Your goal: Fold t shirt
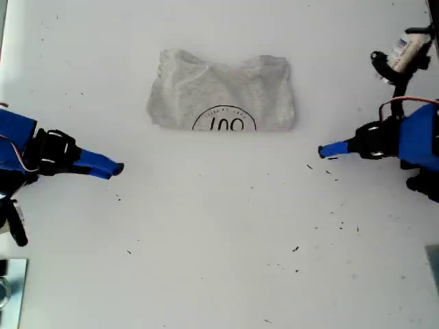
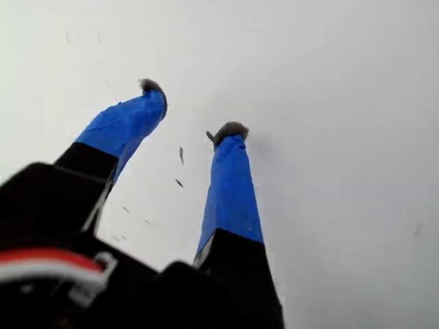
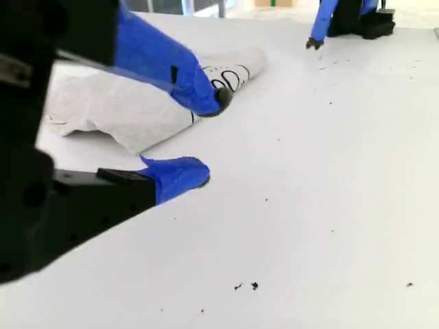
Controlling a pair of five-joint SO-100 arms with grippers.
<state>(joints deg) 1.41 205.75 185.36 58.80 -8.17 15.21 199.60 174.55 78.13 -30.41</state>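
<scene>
The t shirt (image 1: 223, 101) lies folded into a compact grey rectangle on the white tabletop (image 1: 219, 233), in the upper middle of the exterior view. Only the light heather-grey body shows; the sleeves are not visible. The black circular print (image 1: 224, 120) with numerals sits at the folded edge nearest the arms, cut off by that fold.

My second gripper (image 3: 206, 137) is the claw at the exterior view's left (image 1: 115, 168). Its blue-taped fingers (image 3: 175, 72) are spread apart, empty; the lower one rests close to the tabletop. In the second wrist view the shirt (image 3: 116, 106) lies just beyond the claw, apart from it, and the other arm shows across the tabletop.

My first gripper (image 2: 192, 110) is the claw at the exterior view's right (image 1: 324, 150). Its two blue fingers (image 2: 230, 192) stand spread, with nothing between them, over bare tabletop with small dark specks (image 2: 180, 168). It is clear of the shirt.

Dark specks (image 1: 322, 226) are scattered over the tabletop towards the exterior view's lower right.
</scene>
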